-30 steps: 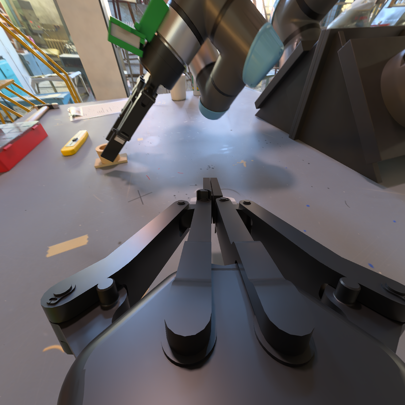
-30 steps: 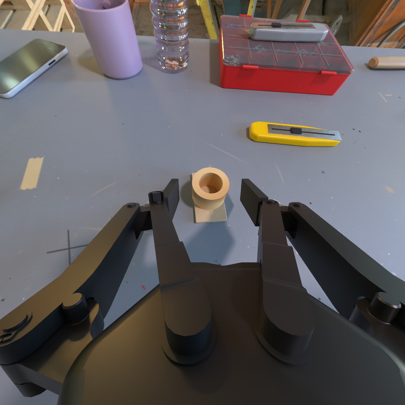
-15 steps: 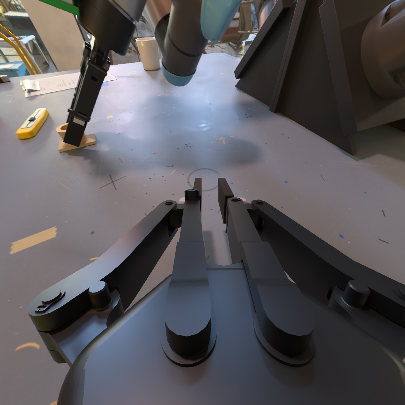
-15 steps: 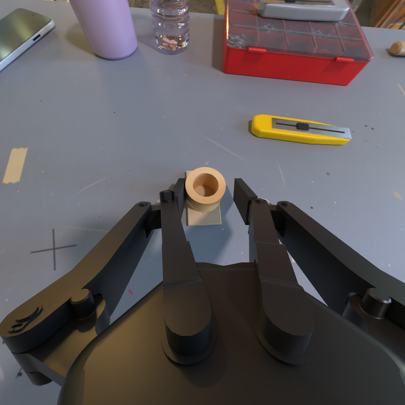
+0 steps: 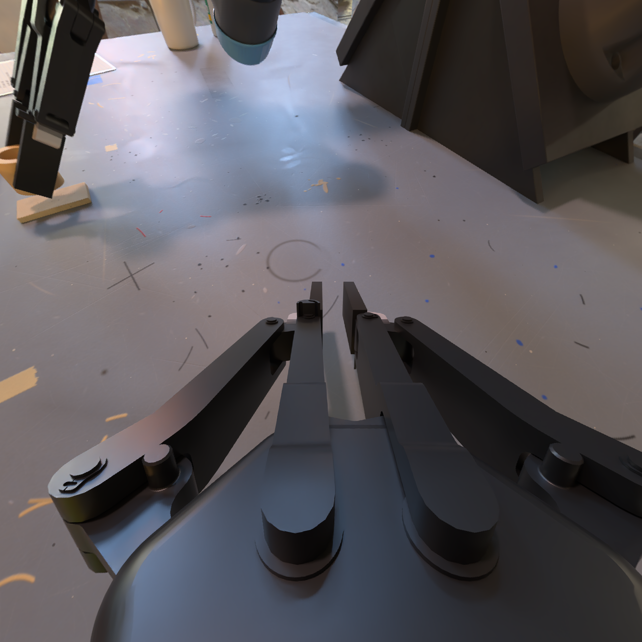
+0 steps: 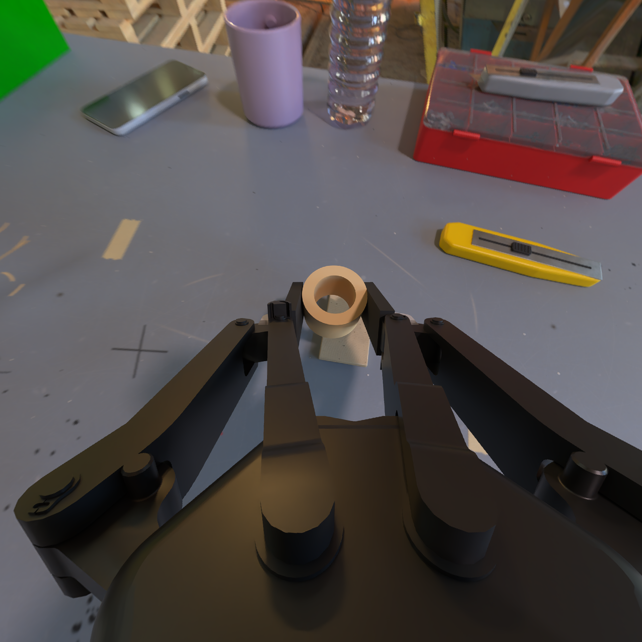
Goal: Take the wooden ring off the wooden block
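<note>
The wooden ring (image 6: 333, 318) is a short tan tube, held between the fingers of my right gripper (image 6: 334, 291), which is shut on it. The flat wooden block (image 6: 344, 351) lies on the grey table just below; I see it through the ring's hole. The ring looks slightly raised and tilted off the block. In the left wrist view the ring (image 5: 7, 163) and the block (image 5: 52, 203) are at the far left, half hidden by the right gripper's fingers (image 5: 36, 163). My left gripper (image 5: 331, 295) hovers over the table, far from them, empty, its jaws a narrow gap apart.
Beyond the ring lie a yellow utility knife (image 6: 517, 255), a red organiser box (image 6: 521, 163) with a grey knife (image 6: 549, 85) on it, a clear bottle (image 6: 354, 69), a purple cup (image 6: 269, 66) and a phone (image 6: 146, 95). A dark arm base (image 5: 486, 87) stands at the left gripper's right.
My right gripper has closed from wide open onto the ring and now holds it slightly above the block. My left gripper has opened a little from shut and moved away from the block.
</note>
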Controlling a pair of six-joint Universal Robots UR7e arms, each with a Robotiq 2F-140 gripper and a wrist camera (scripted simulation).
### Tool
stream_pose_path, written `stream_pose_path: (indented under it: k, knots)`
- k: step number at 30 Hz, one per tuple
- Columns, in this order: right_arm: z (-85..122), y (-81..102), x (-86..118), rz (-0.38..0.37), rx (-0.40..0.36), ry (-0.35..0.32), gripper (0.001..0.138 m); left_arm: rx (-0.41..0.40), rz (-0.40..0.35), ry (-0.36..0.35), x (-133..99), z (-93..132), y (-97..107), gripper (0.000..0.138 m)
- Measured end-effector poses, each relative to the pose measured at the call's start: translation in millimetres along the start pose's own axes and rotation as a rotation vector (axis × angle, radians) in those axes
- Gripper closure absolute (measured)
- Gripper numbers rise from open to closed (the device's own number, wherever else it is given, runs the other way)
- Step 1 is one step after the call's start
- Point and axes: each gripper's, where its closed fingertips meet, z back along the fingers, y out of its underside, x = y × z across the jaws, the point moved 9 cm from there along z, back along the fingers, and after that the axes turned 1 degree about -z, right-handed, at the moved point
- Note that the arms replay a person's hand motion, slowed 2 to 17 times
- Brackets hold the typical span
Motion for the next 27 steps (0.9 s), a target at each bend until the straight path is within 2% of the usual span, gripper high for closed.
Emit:
stream_pose_path:
  k: [3,6,11,21,24,27]
  knots:
    - [19,-2.0,7,0.014,-0.041,-0.057,0.094,0.009,-0.032,0.007,-3,-1,-1,0.129]
    - [38,0.4,15,0.025,-0.047,-0.111,0.094,0.016,-0.067,0.012,-7,-2,-1,0.136]
    - [61,20.2,31,0.061,0.040,-0.166,0.094,0.049,-0.100,0.026,-11,-5,-1,0.138]
    - [81,78.7,53,0.174,0.221,-0.107,0.094,0.134,-0.161,0.006,-15,-13,1,0.137]
    - [83,90.9,59,0.175,0.242,-0.109,0.094,0.146,-0.170,-0.001,-16,-13,0,0.137]
    - [84,94.2,66,0.177,0.229,-0.116,0.094,0.157,-0.168,-0.010,-17,-13,-1,0.137]
